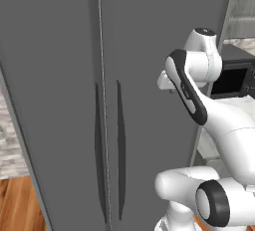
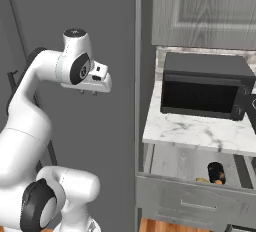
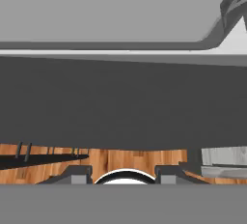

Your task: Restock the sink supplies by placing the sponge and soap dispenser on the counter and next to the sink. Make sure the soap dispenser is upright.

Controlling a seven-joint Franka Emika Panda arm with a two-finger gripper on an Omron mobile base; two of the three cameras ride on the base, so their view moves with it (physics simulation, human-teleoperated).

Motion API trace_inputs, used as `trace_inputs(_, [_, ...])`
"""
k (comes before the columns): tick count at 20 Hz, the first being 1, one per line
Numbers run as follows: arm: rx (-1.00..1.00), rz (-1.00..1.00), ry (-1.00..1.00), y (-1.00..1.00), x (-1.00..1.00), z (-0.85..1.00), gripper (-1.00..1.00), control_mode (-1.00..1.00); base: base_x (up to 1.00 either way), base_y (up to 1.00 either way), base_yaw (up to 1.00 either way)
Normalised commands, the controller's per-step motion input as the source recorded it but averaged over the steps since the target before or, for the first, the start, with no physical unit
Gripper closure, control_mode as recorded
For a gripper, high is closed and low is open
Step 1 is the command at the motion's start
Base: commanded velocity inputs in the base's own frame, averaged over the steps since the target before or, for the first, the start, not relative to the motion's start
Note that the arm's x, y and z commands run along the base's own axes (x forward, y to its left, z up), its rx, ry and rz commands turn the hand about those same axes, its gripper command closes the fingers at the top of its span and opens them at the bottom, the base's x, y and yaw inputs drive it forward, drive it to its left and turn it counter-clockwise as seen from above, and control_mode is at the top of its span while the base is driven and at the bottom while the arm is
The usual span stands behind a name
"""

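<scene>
Left base view: the white arm (image 1: pixel 199 100) stands folded before a tall dark grey cabinet (image 1: pixel 74 75) with two long handles.

Right base view: the pincer (image 2: pixel 89 92) hangs under the wrist beside the cabinet; how far it is open I cannot tell, but it seems to hold nothing. To the right, a black microwave (image 2: pixel 205 86) sits on the counter (image 2: pixel 200 131). Below it, in an open drawer (image 2: pixel 200 196), lies the soap dispenser (image 2: pixel 216 172), dark with an orange top. It is probably stiff, smooth and slippery; I would grip the squat body, not the pump.

Hand view: two fingertips (image 3: pixel 77 175) stand apart over wooden floor (image 3: pixel 125 158).
</scene>
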Motion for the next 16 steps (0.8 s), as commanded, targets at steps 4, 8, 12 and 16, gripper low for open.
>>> trace_inputs(4, [0.00, 0.00, -0.01, 0.00, -0.03, 0.00, -1.00, 1.00, -0.02, 0.00, 0.00])
trace_inputs(8, [0.00, 0.00, 0.00, 0.00, 0.00, 0.00, -1.00, 1.00, -0.41, -0.28, -0.03])
trace_inputs(12, [0.00, 0.00, 0.00, 0.00, 0.00, 0.00, -1.00, 1.00, -0.74, -0.74, -0.11])
trace_inputs(16, [0.00, 0.00, 0.00, 0.00, 0.00, 0.00, -1.00, 1.00, -0.31, -0.93, -0.07])
